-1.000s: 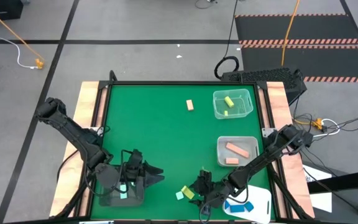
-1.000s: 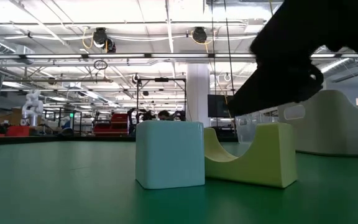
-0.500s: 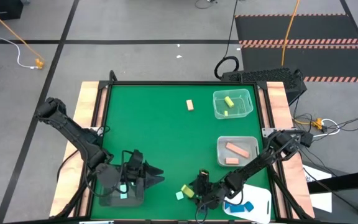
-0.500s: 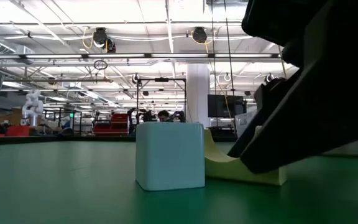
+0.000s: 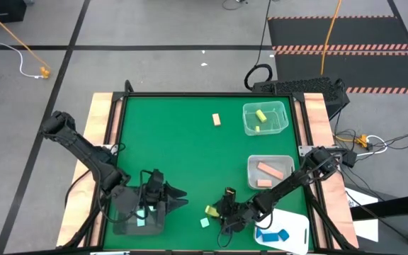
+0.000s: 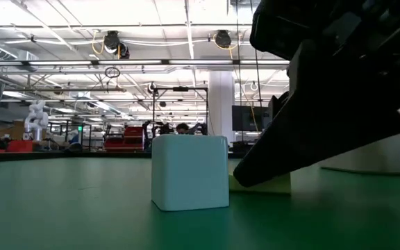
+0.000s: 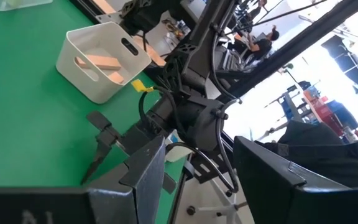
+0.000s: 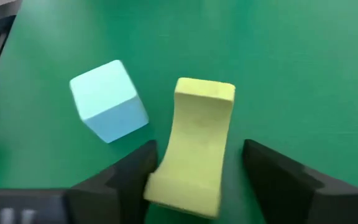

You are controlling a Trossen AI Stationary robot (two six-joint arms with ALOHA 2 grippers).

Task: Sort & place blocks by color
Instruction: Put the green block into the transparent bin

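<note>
Right gripper (image 8: 194, 180), fingers spread around the yellow arched block (image 8: 196, 146): centre before pinching, clear of the mint cube (image 8: 109, 99) beside it.

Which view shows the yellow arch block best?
The right wrist view: the arch block lies whole between the open right pincer fingers, beside the mint cube. The high view shows only a yellow speck at the pincer. The low view hides most of it behind the arm. The left wrist view misses it.

On the green desk (image 5: 168, 142), the right gripper (image 5: 222, 210) sits beside a yellow block (image 5: 210, 210), a mint cube (image 5: 204, 222) just below; the left gripper (image 5: 179, 201) waits nearby.
</note>
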